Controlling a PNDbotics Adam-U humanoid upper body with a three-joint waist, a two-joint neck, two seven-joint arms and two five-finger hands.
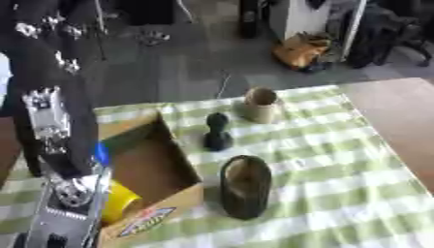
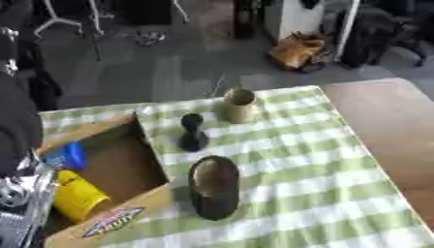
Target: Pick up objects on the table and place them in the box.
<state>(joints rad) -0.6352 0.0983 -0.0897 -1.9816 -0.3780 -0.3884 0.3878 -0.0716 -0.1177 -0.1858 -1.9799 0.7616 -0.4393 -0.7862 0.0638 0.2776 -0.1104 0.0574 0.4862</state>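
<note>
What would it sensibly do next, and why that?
Probably reach with the left arm for the dark oval dish, the nearest thing to the box. A yellow container and something blue already lie inside; the black knob-shaped piece and tan cup stand farther away.

Cloth (image 2: 288,160): green-and-white checked fabric, matt, lightly creased. Box (image 2: 127,193): brown cardboard, matt. Can (image 2: 74,196): yellow, smooth. Cup (image 2: 239,105): tan, matt. Table (image 2: 390,126): bare brown wood. Arm (image 1: 59,145): black with silver metal joints.
</note>
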